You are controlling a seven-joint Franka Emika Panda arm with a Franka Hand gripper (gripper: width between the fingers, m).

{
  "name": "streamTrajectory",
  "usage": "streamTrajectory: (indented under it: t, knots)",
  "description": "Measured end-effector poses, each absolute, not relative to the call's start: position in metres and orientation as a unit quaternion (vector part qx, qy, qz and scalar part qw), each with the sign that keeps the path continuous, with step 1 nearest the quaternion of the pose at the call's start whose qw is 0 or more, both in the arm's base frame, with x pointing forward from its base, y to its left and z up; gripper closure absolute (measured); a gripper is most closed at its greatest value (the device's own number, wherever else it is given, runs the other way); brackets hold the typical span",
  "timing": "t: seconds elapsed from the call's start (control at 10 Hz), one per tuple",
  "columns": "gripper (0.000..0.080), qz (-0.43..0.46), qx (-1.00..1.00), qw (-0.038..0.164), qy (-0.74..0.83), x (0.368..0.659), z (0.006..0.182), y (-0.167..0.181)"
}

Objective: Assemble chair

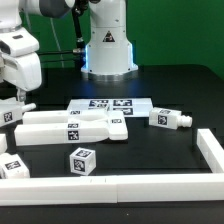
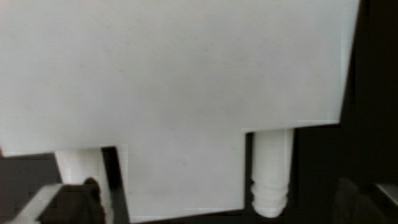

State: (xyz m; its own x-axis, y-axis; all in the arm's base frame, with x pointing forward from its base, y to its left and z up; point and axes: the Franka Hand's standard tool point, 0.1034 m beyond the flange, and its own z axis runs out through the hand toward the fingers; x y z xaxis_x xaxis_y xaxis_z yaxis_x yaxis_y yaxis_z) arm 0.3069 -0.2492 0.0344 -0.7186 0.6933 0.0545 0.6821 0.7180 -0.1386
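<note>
Chair parts [image 1: 62, 130] are logged as loose and unjoined on the black table [image 1: 170, 85], all in the nearer half of the exterior view. The longest, a tagged piece of two parallel bars with a block at one end, is laid crosswise left of centre, just in front of the marker board [image 1: 112, 103]. A short pegged piece [image 1: 170, 119] is noted to the exterior view's right of the bars, apart from them. A tagged cube [image 1: 82, 160] stands alone in front of the bars. Two more tagged pieces are cut by the exterior view's left edge: a broad pegged slab just below the hand [image 1: 17, 95], and a lower block [image 1: 11, 168] near the white rail [image 1: 150, 187] by which the table is bordered in front and on the exterior view's right. The robot base [image 1: 106, 45] is seen at the back

Hand held low at the exterior view's left; contact with the slab cannot be told

Wrist view: the frame is filled by a white slab [image 2: 178, 80] of stepped outline, with two round pegs [image 2: 270, 175] projecting from its edge. This is the slab just below the hand in the exterior view. The dark fingers [image 2: 75, 203] are spread wide, one to each side of the slab's narrower portion and clear of it; one is plain, the other barely made out in shadow. Nothing is gripped
</note>
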Motion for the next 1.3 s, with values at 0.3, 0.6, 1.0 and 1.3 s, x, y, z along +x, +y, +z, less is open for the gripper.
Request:
streamTrajectory:
  t: [0.3, 0.6, 1.0, 1.3]
  knots:
    - [0.0151, 0.051, -0.378, 0.038, -0.924, 0.311, 0.033, -0.246]
    - [0.0151, 0.051, -0.379, 0.041, -0.923, 0.309, 0.032, -0.245]
    - [0.0151, 0.036, -0.394, -0.005, -0.918, 0.315, 0.022, -0.23]
    - [0.0151, 0.043, -0.398, 0.014, -0.916, 0.31, 0.022, -0.239]
